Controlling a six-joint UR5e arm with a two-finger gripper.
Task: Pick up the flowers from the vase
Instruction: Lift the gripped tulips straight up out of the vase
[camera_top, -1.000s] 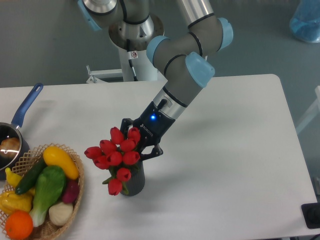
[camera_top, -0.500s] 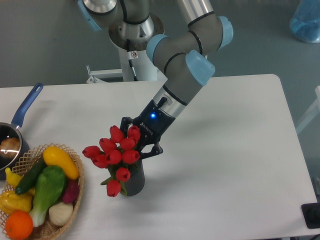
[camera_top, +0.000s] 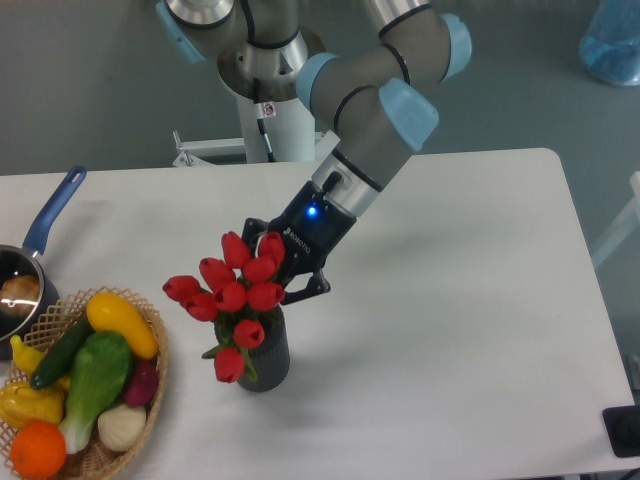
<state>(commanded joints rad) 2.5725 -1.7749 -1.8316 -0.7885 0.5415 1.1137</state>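
Near the front-middle of the white tabletop (camera_top: 470, 300), we are seeing the flowers (camera_top: 235, 300) with their stems reaching down into the vase (camera_top: 266, 355), while the hand (camera_top: 272, 270) is sitting right behind the upper blooms, its dark fingers (camera_top: 305, 288) reaching in from the right and rear. We cannot tell for sure whether the hand is clenching the bunch, since the red heads are hiding the fingertips, though one finger is showing just beside the blooms and we are judging that it is grasping the bunch high up. The relation that matters is this: the bunch's long axis is running roughly upright, leaning a little towards the left, with the stem ends down in the vase and the heads level with the hand, so any lift is needing to follow that axis upward to draw the stems clear of the rim. The tulips are looking smooth, closed and bulb-shaped, with green leaves drooping at the vase mouth; the vase is reading as a short, dark, ribbed cylinder. To the left, a wicker basket (camera_top: 155, 375) of vegetables and a blue-handled saucepan (camera_top: 40, 240) are standing close together.
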